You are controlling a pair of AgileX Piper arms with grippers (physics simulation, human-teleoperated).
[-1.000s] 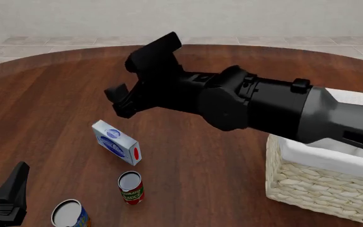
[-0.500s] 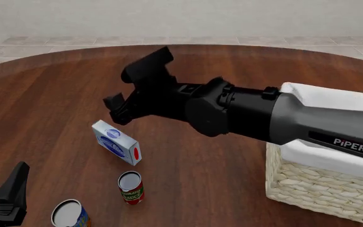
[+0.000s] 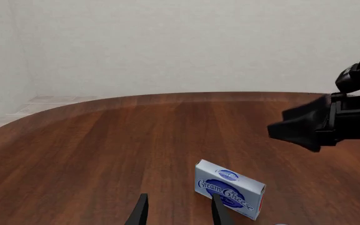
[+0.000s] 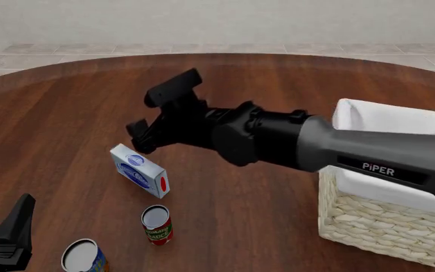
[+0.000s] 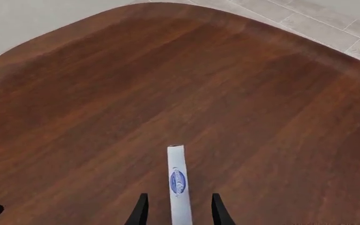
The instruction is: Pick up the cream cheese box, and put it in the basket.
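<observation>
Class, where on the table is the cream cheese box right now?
In the front view the cream cheese box stands on edge left of centre on the table, just beyond the red-labelled can and below the open right gripper.

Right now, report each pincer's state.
Left pincer: open, holding nothing.
Right pincer: open, empty, above the cream cheese box.

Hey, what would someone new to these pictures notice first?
The big black right arm sweeping across the middle of the table, its open tool hovering just above the cream cheese box. Then the wicker basket at the right edge, and two cans near the front.
</observation>
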